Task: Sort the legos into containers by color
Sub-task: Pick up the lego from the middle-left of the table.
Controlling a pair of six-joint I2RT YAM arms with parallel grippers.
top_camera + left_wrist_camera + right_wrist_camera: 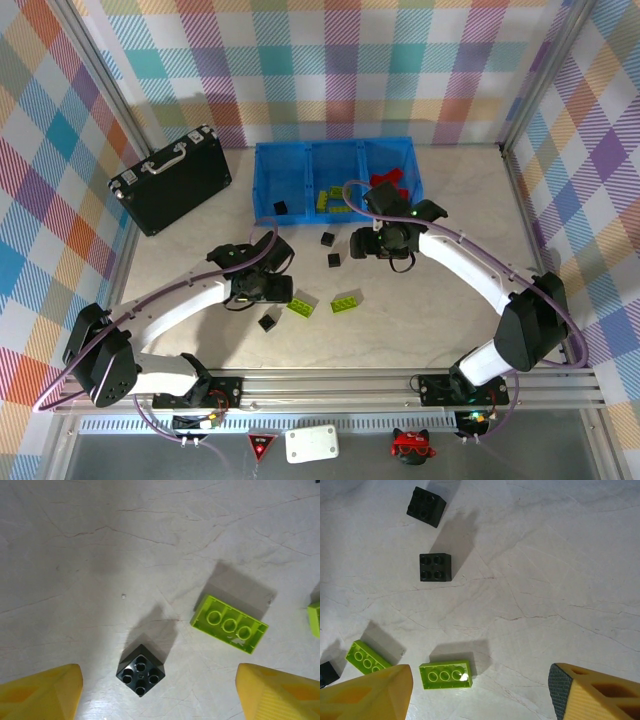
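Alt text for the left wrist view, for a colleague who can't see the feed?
A small black lego lies on the pale table between the left gripper's open yellow fingers. A lime-green lego lies apart from it to the upper right; a second lime-green lego is cut off at the right border.

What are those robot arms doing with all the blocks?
Two arms are sorting legos by color into a blue tray. Some already sit inside; three black and two green lie on the table. The left gripper hangs open over a black brick, the right gripper open near a green brick. Neither holds anything.
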